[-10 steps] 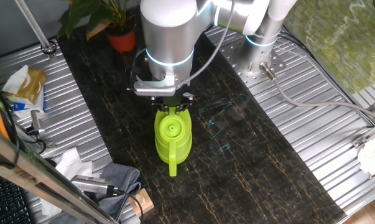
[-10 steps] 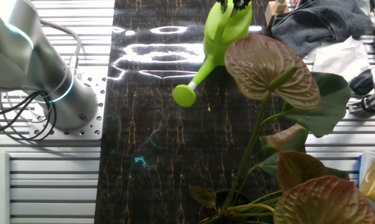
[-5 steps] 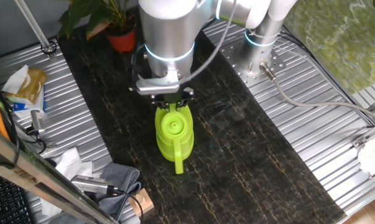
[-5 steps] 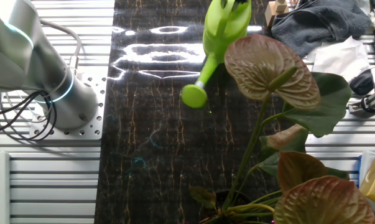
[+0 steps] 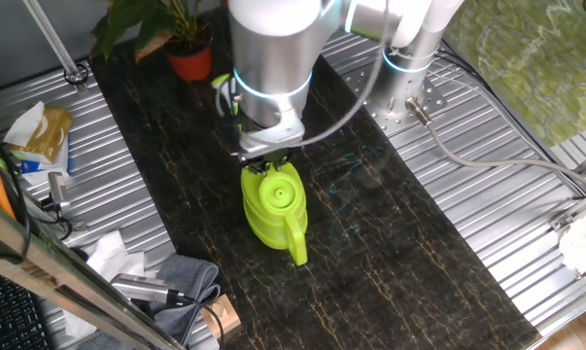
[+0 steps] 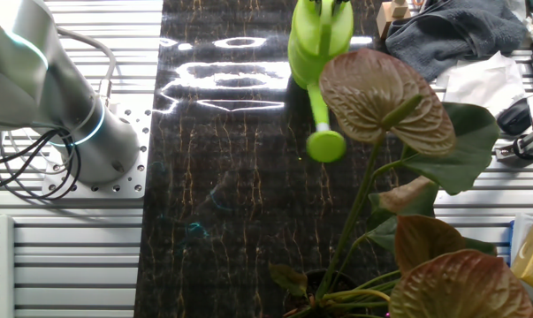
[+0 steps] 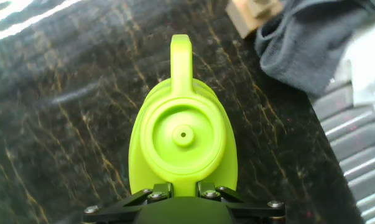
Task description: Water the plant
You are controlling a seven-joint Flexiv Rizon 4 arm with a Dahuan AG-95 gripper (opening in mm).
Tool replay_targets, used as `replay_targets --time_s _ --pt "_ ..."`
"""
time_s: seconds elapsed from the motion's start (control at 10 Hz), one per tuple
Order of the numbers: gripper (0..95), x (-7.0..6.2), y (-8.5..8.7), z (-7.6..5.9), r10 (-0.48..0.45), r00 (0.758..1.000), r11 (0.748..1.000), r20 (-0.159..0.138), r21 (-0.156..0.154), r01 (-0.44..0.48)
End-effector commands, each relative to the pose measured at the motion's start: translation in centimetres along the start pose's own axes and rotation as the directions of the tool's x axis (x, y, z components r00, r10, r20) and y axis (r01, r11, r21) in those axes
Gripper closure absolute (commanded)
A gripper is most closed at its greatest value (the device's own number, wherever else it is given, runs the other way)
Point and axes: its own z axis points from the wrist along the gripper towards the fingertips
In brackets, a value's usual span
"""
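My gripper (image 5: 266,160) is shut on the top of a lime-green watering can (image 5: 273,204) and holds it over the black marble strip. In the hand view the can (image 7: 182,137) fills the centre, with my gripper (image 7: 182,186) clamped on its near edge. The can's long spout ends in a round head (image 6: 326,146) just left of the plant's brownish leaf (image 6: 381,93). The plant (image 5: 147,24) stands in a small orange-red pot (image 5: 190,63) at the far end of the strip, left of my arm.
A grey cloth (image 5: 186,282) and a wooden block (image 5: 224,316) lie off the strip's near left corner. Crumpled paper (image 5: 108,258) and a yellow bag (image 5: 40,131) sit on the ribbed metal at the left. The arm's base (image 5: 404,87) stands to the right.
The can has turned with my gripper. Its spout head swung right toward the plant's leaf in the other fixed view, and its rear handle swung right in one fixed view.
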Motion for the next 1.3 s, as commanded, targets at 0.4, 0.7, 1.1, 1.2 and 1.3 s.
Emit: replay_targets --time_s 0.4,0.7,1.1,1.2,1.3 --pt "95.0 1.4 0.3 -0.5 -0.108 0.994 0.994 0.010 0.002 0.108" --pt "95.0 2.5 0.8 -0.9 -0.109 0.994 0.994 0.010 -0.008 0.109" --pt "95.0 4.2 1.5 -1.4 -0.117 0.993 0.993 0.010 -0.006 0.117" --pt "95.0 4.5 1.7 -1.4 -0.117 0.993 0.993 0.010 -0.006 0.117" --pt "95.0 5.0 1.9 -1.4 -0.118 0.993 0.993 0.012 -0.003 0.118"
